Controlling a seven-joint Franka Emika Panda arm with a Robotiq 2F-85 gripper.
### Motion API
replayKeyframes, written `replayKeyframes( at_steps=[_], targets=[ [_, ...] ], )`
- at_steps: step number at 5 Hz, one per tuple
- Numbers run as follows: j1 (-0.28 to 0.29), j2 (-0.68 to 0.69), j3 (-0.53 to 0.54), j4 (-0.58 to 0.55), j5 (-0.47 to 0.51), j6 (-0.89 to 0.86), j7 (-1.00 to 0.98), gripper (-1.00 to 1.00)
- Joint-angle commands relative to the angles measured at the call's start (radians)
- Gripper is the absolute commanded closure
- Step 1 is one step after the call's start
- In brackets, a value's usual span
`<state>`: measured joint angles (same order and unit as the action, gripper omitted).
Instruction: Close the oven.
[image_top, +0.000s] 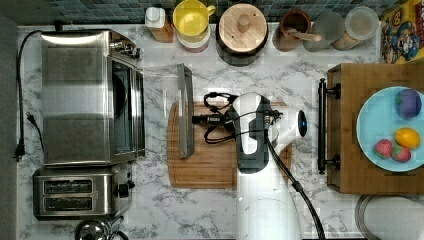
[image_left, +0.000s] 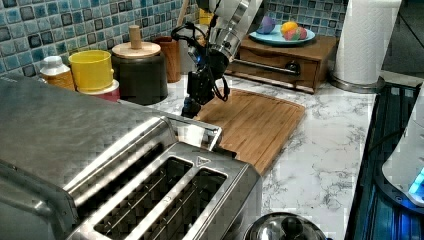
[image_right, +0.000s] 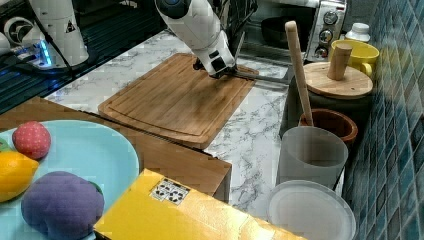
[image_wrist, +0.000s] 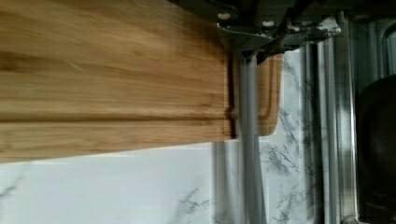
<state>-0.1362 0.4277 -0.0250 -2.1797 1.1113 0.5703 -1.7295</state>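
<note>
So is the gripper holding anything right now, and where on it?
The gripper is at the bar handle of the oven door, about midway along it. Whether it actually clamps the bar cannot be told.

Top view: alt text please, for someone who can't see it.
Seen from above, the robot arm's gripper sits at the bar handle of the toaster oven, whose door hangs open over a wooden cutting board on a marble counter. A two-slot toaster sits beside the oven, with canisters along the tiled wall.
</note>
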Motion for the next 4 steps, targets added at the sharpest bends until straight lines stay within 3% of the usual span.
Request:
replayKeyframes(
  at_steps=[1,4],
  targets=[
    [0.048,0.040,0.062,0.188,-0.001,-0.020,0.010,1.00],
    [0.055,0.111,0.067,0.287,-0.090,-0.124,0.096,1.00]
  ],
)
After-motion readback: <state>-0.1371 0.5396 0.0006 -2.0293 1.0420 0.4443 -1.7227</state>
